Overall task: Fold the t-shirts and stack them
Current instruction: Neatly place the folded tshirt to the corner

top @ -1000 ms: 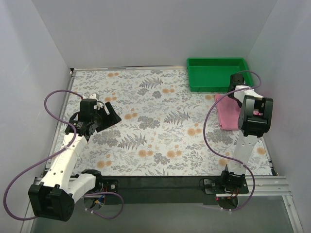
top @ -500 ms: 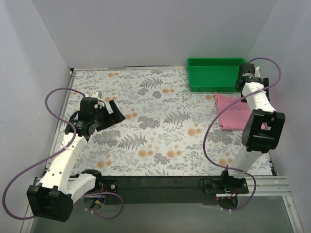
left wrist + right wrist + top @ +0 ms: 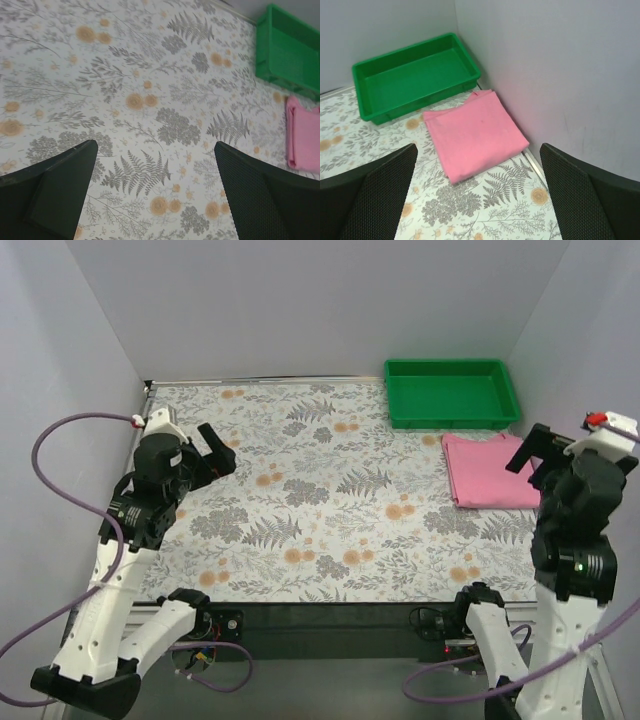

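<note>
Pink t-shirt [image 3: 490, 483] folded flat at the right edge of the table [image 3: 300, 510]
Left gripper [image 3: 155, 195] and right gripper [image 3: 477, 195] hang with jaws spread wide, gripping nothing; shirt sits just beside the green tray [image 3: 452, 392], wide floral tabletop stretching to its left

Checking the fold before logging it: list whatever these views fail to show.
- Top view: the pink t-shirt's right edge, partly behind the right arm.
- Left wrist view: t-shirt and green tray cut off by the frame edge.
- All views: its layer count, hidden inside the fold.
</note>
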`<state>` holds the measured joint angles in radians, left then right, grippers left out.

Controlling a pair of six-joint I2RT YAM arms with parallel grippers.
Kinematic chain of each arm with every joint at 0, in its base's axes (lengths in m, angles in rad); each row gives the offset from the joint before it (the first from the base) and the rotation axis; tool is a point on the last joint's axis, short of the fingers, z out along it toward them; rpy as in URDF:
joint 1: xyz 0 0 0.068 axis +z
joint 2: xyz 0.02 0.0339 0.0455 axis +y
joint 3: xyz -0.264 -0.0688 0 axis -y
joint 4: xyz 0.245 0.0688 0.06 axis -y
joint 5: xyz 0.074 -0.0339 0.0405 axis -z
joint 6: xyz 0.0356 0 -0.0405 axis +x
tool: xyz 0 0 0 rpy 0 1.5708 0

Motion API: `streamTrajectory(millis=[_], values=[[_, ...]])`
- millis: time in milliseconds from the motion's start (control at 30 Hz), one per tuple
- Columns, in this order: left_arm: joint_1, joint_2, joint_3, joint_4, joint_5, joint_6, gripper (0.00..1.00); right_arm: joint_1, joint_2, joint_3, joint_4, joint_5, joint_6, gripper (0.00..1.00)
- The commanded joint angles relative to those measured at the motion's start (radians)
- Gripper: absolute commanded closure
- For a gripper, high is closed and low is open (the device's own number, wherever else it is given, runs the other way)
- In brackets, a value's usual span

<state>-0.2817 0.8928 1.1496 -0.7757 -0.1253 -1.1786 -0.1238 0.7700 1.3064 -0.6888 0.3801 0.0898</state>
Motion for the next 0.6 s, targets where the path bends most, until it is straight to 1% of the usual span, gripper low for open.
streamTrajectory(millis=[0, 33, 133, 200, 267, 300, 333, 400, 467, 533, 567], values=[[-0.001, -0.104, -0.019, -0.079, -0.250, -0.042, 0.02, 0.028, -0.147, -0.081, -0.026, -0.095, -0.002, 0.02], [0.001, -0.135, -0.039, -0.074, -0.263, -0.053, 0.02, 0.045, -0.216, -0.108, -0.026, -0.067, -0.002, 0.02], [0.001, -0.227, -0.103, -0.053, -0.272, -0.073, 0.02, 0.093, -0.311, -0.142, -0.028, -0.058, 0.011, 0.02], [0.001, -0.265, -0.128, -0.069, -0.266, -0.095, 0.02, 0.121, -0.346, -0.170, -0.028, -0.069, -0.013, 0.02], [-0.001, -0.281, -0.140, -0.088, -0.272, -0.122, 0.02, 0.122, -0.386, -0.205, -0.025, -0.069, -0.022, 0.02], [-0.001, -0.299, -0.152, -0.092, -0.284, -0.174, 0.02, 0.160, -0.400, -0.219, -0.023, -0.066, -0.036, 0.02], [-0.001, -0.310, -0.177, -0.093, -0.299, -0.193, 0.02, 0.168, -0.423, -0.231, -0.014, -0.061, -0.041, 0.02], [-0.001, -0.340, -0.227, -0.053, -0.309, -0.214, 0.02, 0.188, -0.440, -0.269, 0.012, -0.064, -0.074, 0.02], [-0.001, -0.386, -0.287, -0.004, -0.333, -0.272, 0.02, 0.200, -0.443, -0.276, 0.041, -0.070, -0.085, 0.02], [-0.001, -0.426, -0.323, 0.048, -0.321, -0.294, 0.02, 0.213, -0.437, -0.274, 0.064, -0.102, -0.128, 0.02], [-0.001, -0.437, -0.347, 0.102, -0.301, -0.299, 0.02, 0.214, -0.436, -0.274, 0.072, -0.113, -0.148, 0.02]])
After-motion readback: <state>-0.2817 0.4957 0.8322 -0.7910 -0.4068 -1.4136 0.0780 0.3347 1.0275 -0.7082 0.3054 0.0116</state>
